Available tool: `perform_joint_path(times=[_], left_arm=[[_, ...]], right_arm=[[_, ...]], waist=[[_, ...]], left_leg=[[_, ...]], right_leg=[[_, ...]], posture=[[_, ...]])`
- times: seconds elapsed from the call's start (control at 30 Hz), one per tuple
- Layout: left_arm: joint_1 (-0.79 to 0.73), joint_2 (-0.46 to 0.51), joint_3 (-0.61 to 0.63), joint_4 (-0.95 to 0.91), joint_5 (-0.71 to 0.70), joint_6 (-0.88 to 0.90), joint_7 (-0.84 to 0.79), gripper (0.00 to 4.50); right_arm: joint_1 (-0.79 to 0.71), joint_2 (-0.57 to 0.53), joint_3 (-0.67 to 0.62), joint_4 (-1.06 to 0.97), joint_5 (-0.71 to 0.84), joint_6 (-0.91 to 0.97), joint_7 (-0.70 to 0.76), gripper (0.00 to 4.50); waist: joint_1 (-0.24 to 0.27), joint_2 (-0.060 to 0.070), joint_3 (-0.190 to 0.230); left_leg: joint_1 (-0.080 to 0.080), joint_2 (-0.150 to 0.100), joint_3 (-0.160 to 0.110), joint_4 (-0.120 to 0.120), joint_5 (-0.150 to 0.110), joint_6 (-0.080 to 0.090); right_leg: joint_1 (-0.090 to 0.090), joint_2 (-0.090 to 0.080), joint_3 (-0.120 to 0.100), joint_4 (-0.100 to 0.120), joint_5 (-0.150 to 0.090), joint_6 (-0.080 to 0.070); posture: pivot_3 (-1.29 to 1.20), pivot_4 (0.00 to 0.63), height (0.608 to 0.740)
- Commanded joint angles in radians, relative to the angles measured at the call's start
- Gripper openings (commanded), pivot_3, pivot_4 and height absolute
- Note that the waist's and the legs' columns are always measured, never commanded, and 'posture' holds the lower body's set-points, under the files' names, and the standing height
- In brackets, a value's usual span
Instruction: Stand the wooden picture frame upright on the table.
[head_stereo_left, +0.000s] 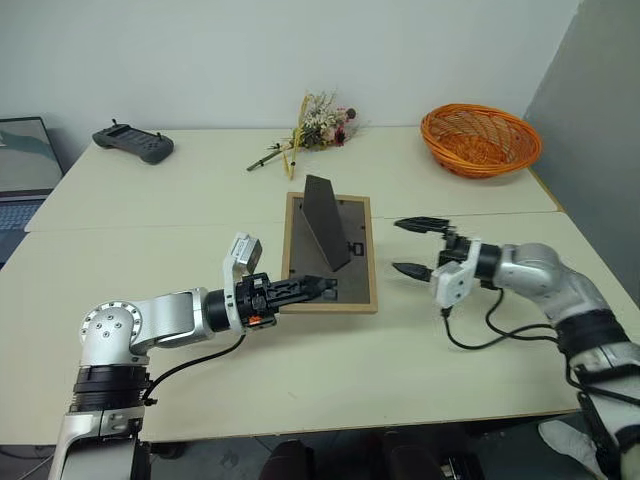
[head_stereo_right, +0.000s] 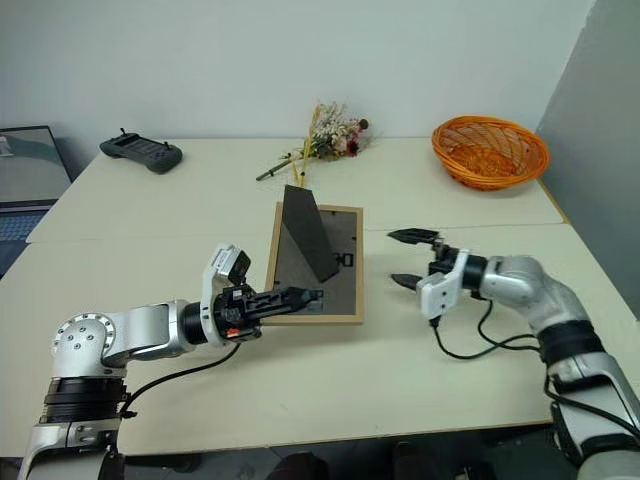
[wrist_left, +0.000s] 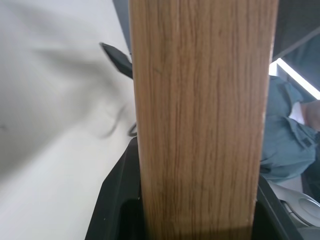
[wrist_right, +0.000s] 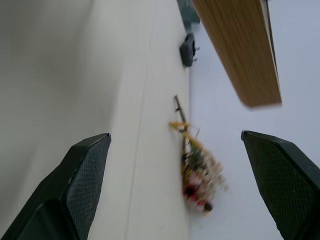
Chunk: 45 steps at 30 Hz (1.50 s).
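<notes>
The wooden picture frame is held up off the table near the middle, its dark stand flap folded out and sticking up. My left gripper reaches in from the left and is shut on the frame's near left corner. In the left wrist view the light-wood edge runs between the two black fingers. My right gripper hovers just right of the frame, open and holding nothing. The right wrist view shows the frame's wooden edge beyond its spread fingers.
An orange wicker basket stands at the back right. Dried flowers lie behind the frame, with a black controller at the back left. A laptop sits at the far left edge. A person's teal sleeve shows past the frame.
</notes>
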Motion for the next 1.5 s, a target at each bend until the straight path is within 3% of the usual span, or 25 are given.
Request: perform_joint_path(times=[0.03,0.3,0.67,1.13,1.23,1.33,1.5], left_arm=[[-0.012,-0.005,-0.009,-0.06,-0.044,-0.035,-0.005,1.21],[0.002,-0.015,-0.006,-0.082,-0.044,-0.062,-0.01,1.21],[0.011,-0.021,-0.004,-0.087,-0.044,-0.077,-0.004,1.21],[0.012,0.026,-0.048,-0.103,-0.044,-0.036,-0.099,1.21],[0.017,0.037,-0.049,-0.101,-0.044,-0.041,-0.103,1.21],[0.028,0.045,-0.05,-0.106,-0.044,-0.049,-0.101,1.21],[0.041,0.048,-0.057,-0.12,-0.044,-0.055,-0.103,1.21]], right_arm=[[-0.09,0.044,0.045,0.045,-0.233,-0.007,-0.311,4.45],[-0.179,0.057,0.123,0.109,-0.376,0.025,-0.61,4.45],[-0.195,-0.017,0.139,0.181,-0.355,-0.045,-0.787,4.45],[-0.307,0.006,0.291,0.187,-0.535,-0.024,-0.978,4.45],[-0.315,0.001,0.307,0.185,-0.528,-0.052,-0.991,3.98],[-0.311,-0.012,0.31,0.163,-0.524,-0.061,-1.009,3.13],[-0.301,-0.022,0.318,0.153,-0.517,-0.079,-1.006,2.18]], waist=[[0.001,0.0,0.0],[0.004,0.0,0.0],[0.002,0.0,0.0],[0.0,0.0,0.0],[0.002,0.0,0.0],[0.002,0.0,0.0],[0.001,0.0,0.0]], left_leg=[[0.0,0.0,0.0,0.0,0.0,0.0],[0.0,-0.001,0.0,0.0,0.0,-0.001],[0.0,-0.001,0.001,0.0,0.0,0.0],[0.0,-0.001,0.001,0.0,0.0,0.0],[0.0,-0.001,0.001,0.0,0.0,0.0],[0.0,-0.001,0.001,0.0,0.0,0.0],[0.0,-0.001,0.001,0.0,0.0,0.0]], right_leg=[[0.0,0.0,0.0,0.0,0.0,0.0],[0.0,0.0,0.001,0.0,0.0,0.0],[0.0,0.0,0.001,0.0,0.0,0.0],[0.0,0.0,0.002,0.0,0.0,0.0],[0.0,0.0,0.001,0.0,0.0,0.0],[0.0,0.0,0.002,0.0,0.0,0.0],[0.0,0.0,0.002,0.0,0.0,0.0]], posture=[[0.0,0.15,0.74],[0.0,0.15,0.74],[0.0,0.15,0.74],[0.0,0.15,0.74],[0.0,0.15,0.74],[0.0,0.15,0.74],[0.0,0.15,0.74]])
